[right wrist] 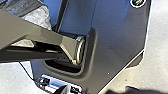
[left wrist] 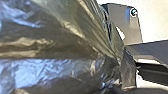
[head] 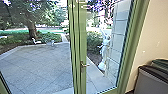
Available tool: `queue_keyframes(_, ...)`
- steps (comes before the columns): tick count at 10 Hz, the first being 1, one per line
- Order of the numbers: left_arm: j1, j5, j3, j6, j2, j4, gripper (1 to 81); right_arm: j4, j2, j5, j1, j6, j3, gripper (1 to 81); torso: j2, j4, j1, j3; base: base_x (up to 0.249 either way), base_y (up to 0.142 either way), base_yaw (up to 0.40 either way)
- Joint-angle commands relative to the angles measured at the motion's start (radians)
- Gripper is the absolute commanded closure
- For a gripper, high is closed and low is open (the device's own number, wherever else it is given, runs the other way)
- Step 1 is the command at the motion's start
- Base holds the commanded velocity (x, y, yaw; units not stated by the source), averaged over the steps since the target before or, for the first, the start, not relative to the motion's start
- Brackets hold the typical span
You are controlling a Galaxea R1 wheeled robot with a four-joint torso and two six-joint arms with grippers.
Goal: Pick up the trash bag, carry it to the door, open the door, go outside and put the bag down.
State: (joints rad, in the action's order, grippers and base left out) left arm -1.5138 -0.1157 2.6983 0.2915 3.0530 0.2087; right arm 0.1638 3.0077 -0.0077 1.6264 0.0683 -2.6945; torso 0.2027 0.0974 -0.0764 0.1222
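Note:
The trash bag (left wrist: pixel 62 42), dark, shiny and crumpled, is large in the left wrist view. Its plastic draws together into tight folds at my left gripper (left wrist: pixel 128 71), which is shut on it. A crumpled piece of the same sort of plastic (right wrist: pixel 40 16) lies at a corner of the right wrist view, partly behind the jointed bar. Ahead in the head view stands the glass door (head: pixel 100 50) in its green frame, with a metal lever handle (head: pixel 83 65) on the middle upright. The door looks ajar.
Through the glass are a paved yard (head: pixel 42 67), a white statue (head: pixel 103 50), bushes and a tree (head: pixel 31 22). Indoors, grey bins (head: pixel 152 80) stand by the cream wall (head: pixel 150 37) to the right of the door.

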Motion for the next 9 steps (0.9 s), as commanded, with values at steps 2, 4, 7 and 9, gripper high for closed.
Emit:
queue_keyframes(2,0.04,-0.074,-0.005,0.011,0.006,-0.012,81.1,0.0,-0.002,-0.055,-0.038,0.001,-0.008,1.0,0.0,0.0,0.0,0.0,0.151,-0.073,0.0)
queue_keyframes(4,0.04,-0.074,-0.005,0.011,0.006,-0.012,81.1,0.003,0.0,-0.055,-0.039,0.001,-0.008,1.0,0.0,0.0,0.0,0.0,0.151,-0.073,0.0)
queue_keyframes(7,0.04,-0.074,-0.006,0.009,0.006,-0.011,81.1,0.003,0.001,-0.055,-0.041,0.001,-0.008,1.0,0.0,0.0,0.0,0.0,0.152,-0.073,0.0)
queue_keyframes(9,0.04,-0.074,-0.005,0.009,0.006,-0.011,81.1,0.003,0.001,-0.055,-0.042,0.001,-0.008,1.0,0.0,0.0,0.0,0.0,0.145,0.0,0.0)
